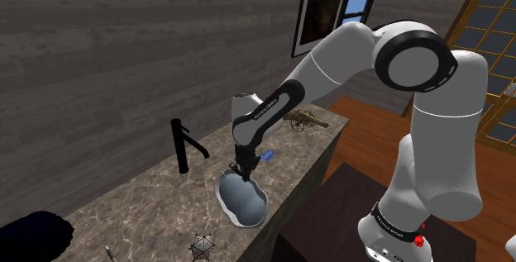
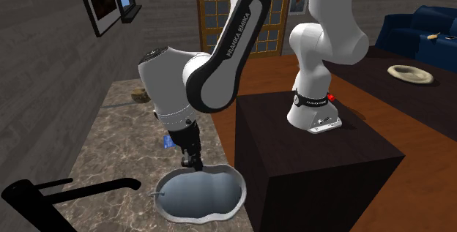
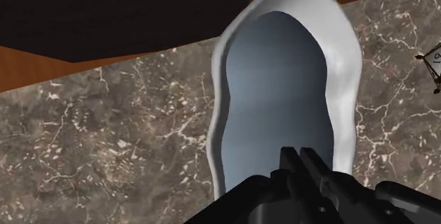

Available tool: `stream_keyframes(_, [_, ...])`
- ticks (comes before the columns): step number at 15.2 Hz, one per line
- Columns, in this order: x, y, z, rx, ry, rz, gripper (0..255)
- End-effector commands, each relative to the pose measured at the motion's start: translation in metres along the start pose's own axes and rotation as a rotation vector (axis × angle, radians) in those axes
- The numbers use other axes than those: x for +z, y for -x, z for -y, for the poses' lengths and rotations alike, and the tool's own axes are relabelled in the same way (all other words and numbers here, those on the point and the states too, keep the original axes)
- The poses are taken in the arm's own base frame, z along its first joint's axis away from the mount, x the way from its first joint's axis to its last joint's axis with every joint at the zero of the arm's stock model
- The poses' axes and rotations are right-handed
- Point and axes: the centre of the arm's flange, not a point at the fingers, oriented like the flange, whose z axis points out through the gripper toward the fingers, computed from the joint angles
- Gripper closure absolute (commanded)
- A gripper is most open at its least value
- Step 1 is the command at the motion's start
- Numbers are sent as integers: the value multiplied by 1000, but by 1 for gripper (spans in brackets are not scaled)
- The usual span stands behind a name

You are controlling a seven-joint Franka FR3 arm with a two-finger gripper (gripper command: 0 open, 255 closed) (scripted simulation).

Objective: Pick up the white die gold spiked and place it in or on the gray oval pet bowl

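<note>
The white die with thin spikes (image 1: 201, 246) lies on the marble counter near its front edge, well away from the gripper; it also peeks in beside the bowl as the spiked die (image 3: 432, 63). The gray oval pet bowl (image 1: 248, 211) sits empty at the counter's edge, seen too as the bowl (image 2: 236, 186) and the bowl's pale rim (image 3: 346, 53). My gripper (image 1: 241, 169) hangs just over the bowl's far end. Its fingers meet with nothing between them, as shown at the gripper (image 3: 300, 152) and the gripper (image 2: 192, 165).
A black faucet (image 1: 182, 146) stands behind the bowl, near the wall. A small brass cannon (image 1: 304, 121) sits at the counter's far end, with a small blue object (image 1: 267, 154) between it and the bowl. The dark stand (image 2: 315, 157) adjoins the counter's edge.
</note>
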Motion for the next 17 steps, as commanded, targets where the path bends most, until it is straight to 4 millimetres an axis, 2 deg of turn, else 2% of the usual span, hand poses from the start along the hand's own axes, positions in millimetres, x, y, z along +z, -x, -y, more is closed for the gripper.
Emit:
stream_keyframes(1, [1,0,0,0,0,0,255])
stream_keyframes(3, [1,0,0,0,0,0,255])
stream_keyframes(4, [1,0,0,0,0,0,0])
stream_keyframes(11, [23,45,96,111,83,-63,0])
stream_keyframes(17, [49,74,179,207,155,-117,0])
